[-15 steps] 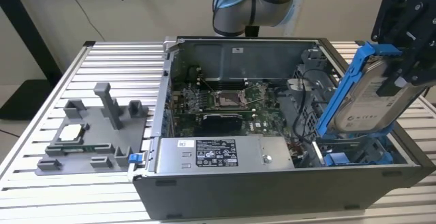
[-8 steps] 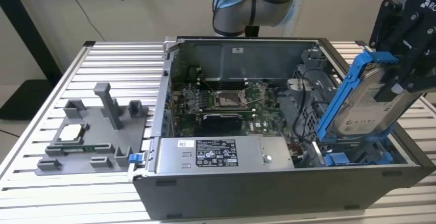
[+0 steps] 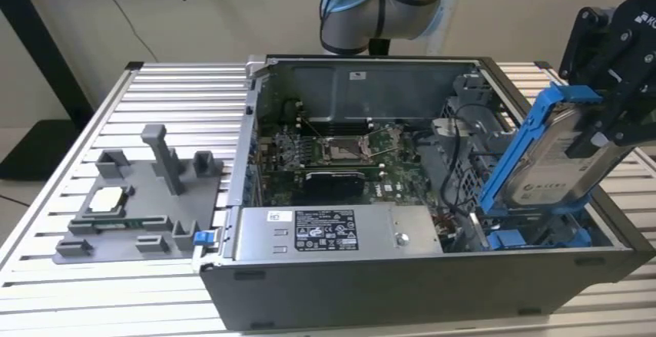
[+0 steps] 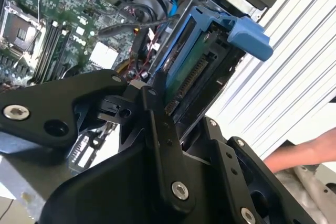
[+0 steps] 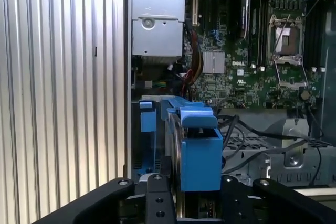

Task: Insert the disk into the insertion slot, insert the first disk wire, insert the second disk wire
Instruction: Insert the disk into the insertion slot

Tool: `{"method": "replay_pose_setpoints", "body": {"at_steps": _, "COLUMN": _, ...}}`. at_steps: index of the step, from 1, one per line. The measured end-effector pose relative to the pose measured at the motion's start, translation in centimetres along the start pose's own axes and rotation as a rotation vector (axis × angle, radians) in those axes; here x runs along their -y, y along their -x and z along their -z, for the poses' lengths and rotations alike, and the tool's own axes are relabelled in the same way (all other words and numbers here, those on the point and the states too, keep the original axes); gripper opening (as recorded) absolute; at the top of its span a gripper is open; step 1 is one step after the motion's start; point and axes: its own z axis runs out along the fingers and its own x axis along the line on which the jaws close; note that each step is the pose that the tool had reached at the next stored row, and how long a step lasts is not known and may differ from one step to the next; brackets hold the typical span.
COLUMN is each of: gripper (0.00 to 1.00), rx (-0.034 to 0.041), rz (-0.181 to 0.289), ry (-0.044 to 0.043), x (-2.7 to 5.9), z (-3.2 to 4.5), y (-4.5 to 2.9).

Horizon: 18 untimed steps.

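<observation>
Disk (image 3: 548, 164) sits clamped in my gripper (image 3: 604, 131), tilted, lower end at the insertion slot (image 3: 533, 237). Step 1 is underway; I judge it needs squaring before seating.

In the exterior view, the silver rectangular hard drive (image 3: 558, 166), white-labelled and framed in bright blue plastic, has the flat green motherboard (image 3: 395, 156) at nine o'clock and the grey boxy power supply (image 3: 410, 233), black-and-white labelled, at eight o'clock.

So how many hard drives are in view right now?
1: the disk, held tilted by the pincer over the insertion slot at the exterior view's right. Others may sit hidden inside it.
</observation>
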Motion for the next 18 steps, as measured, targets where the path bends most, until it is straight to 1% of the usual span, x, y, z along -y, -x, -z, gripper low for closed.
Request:
{"method": "replay_pose_setpoints", "body": {"at_steps": 2, "gripper": 1.0, "rx": 0.0007, "rz": 0.0, "ry": 0.0001, "x": 0.18, "z": -0.17, "y": -0.02}}
{"method": "replay_pose_setpoints", "body": {"at_steps": 6, "gripper": 1.0, "rx": 0.0019, "rz": 0.0, "ry": 0.0001, "x": 0.21, "z": -0.57, "y": -0.07}}
{"method": "replay_pose_setpoints", "body": {"at_steps": 13, "gripper": 1.0, "rx": 0.0022, "rz": 0.0, "ry": 0.0001, "x": 0.26, "z": -1.53, "y": -0.18}}
{"method": "replay_pose_setpoints", "body": {"at_steps": 18, "gripper": 1.0, "rx": 0.004, "rz": 0.0, "ry": 0.0001, "x": 0.4, "z": -2.01, "y": -0.23}}
